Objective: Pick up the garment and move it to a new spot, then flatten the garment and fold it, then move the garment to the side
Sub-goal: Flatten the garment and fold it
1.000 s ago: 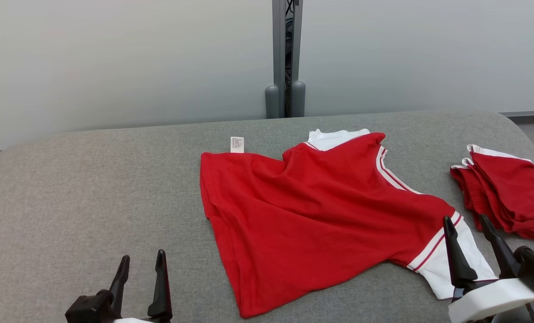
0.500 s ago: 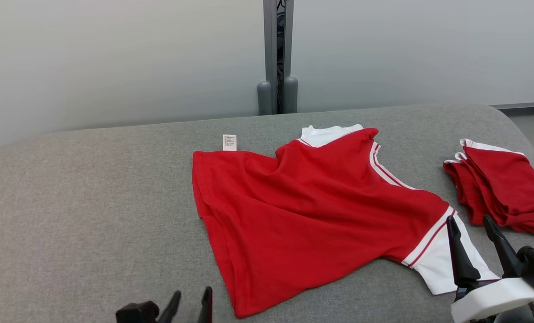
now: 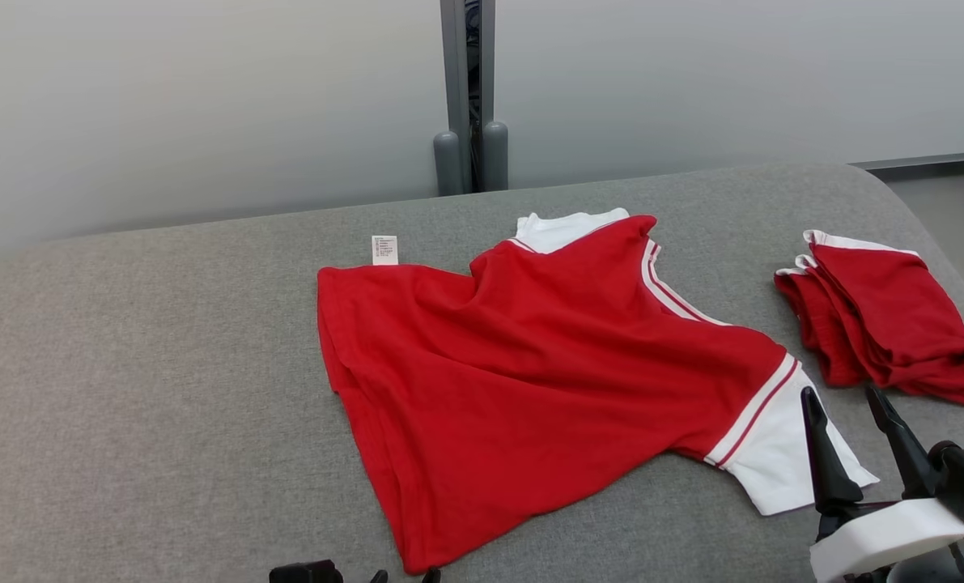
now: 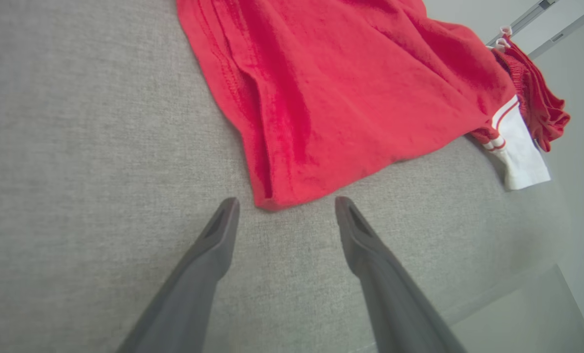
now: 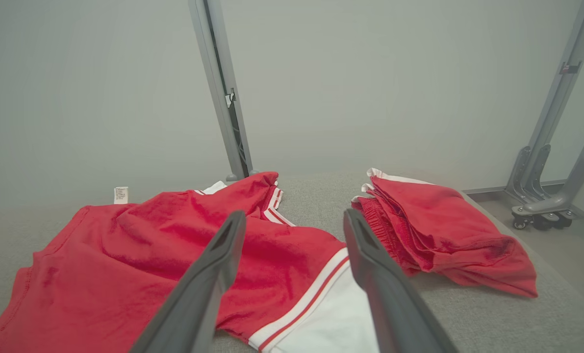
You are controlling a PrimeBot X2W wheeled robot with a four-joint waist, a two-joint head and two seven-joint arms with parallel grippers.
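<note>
The garment (image 3: pixel 530 380) is a red shirt with white sleeves and striped trim, lying spread and rumpled on the grey padded table (image 3: pixel 125 364). My left gripper (image 3: pixel 406 575) peeks over the bottom edge of the head view, just below the shirt's near hem corner. In the left wrist view the left gripper (image 4: pixel 287 202) is open, its tips flanking that corner of the garment (image 4: pixel 345 88) without touching it. My right gripper (image 3: pixel 842 394) is open, hovering by the white sleeve at the right. The right wrist view shows the right gripper (image 5: pixel 294 214) above the garment (image 5: pixel 174 245), holding nothing.
A folded pile of red clothes (image 3: pixel 878 324) lies at the table's right end, close to the right gripper. A grey post (image 3: pixel 469 97) stands behind the table before a pale wall. A white label (image 3: pixel 384 249) sticks out at the shirt's far edge.
The head camera has swung, shifting the scene left and up. My left gripper has moved right along the bottom edge, up to the shirt's near corner. The right gripper keeps its place.
</note>
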